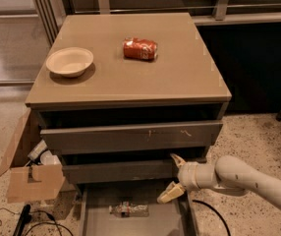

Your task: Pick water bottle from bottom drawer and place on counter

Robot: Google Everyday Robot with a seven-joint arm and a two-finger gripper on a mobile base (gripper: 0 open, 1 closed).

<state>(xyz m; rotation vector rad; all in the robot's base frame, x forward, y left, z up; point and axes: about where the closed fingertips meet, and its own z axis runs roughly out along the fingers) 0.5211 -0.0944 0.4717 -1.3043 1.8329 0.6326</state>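
Here, in the camera view, the cream two-finger gripper (174,177) hangs open and empty over the right edge of the pulled-out grey-brown bottom drawer (101,225). The small clear plastic water bottle (129,210) lies there on its side, apart from the fingers. The flat tan counter (180,77) carries a red soda can (140,49) and a cream bowl (70,61).

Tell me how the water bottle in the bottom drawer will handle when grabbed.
The water bottle lies on its side in the flat-floored bottom drawer, so a nudge would probably roll it. Its clear plastic likely flexes and slips. The gripper, jaws open, hovers to its right.
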